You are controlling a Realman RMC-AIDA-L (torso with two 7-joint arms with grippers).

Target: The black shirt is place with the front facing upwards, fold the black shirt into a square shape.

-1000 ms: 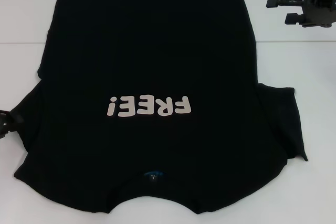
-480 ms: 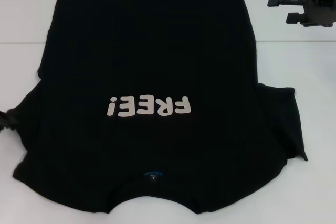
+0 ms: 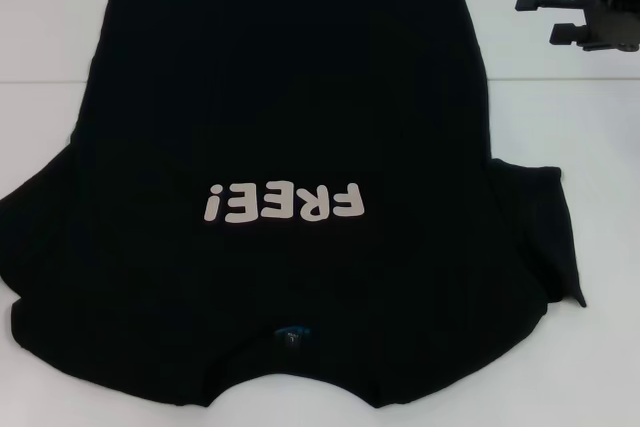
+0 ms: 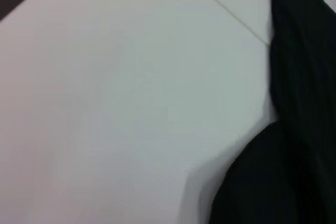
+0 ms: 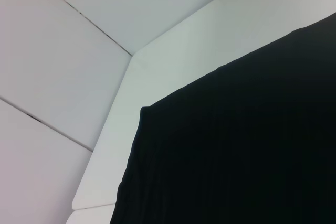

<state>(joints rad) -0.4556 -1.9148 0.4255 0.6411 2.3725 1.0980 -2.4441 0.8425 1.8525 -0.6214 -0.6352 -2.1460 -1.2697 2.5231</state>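
- White table (image 3: 600,367) fills the space in front of the robot, and the black shirt (image 3: 290,127) lies spread flat over most of it, front up, its white lettering (image 3: 283,204) upside down from the head view and the blue neck label (image 3: 292,331) at the edge nearest the robot.
- Left of the shirt, no left gripper shows in the head view; a second ago it sat at the sleeve on that side, and the sleeve (image 3: 40,237) now lies wider and flatter. Its wrist camera sees only bare table beside the cloth, so I cannot tell how its fingers stand.
- Right of the shirt, the other sleeve (image 3: 550,232) is bunched against the body; folding over that lump could give a crooked square.
- Further right, near the shirt's far hem corner, the right gripper (image 3: 560,15) hovers above the table, fingers spread and holding nothing, barely shifted from before. A grab there might pinch only one layer.
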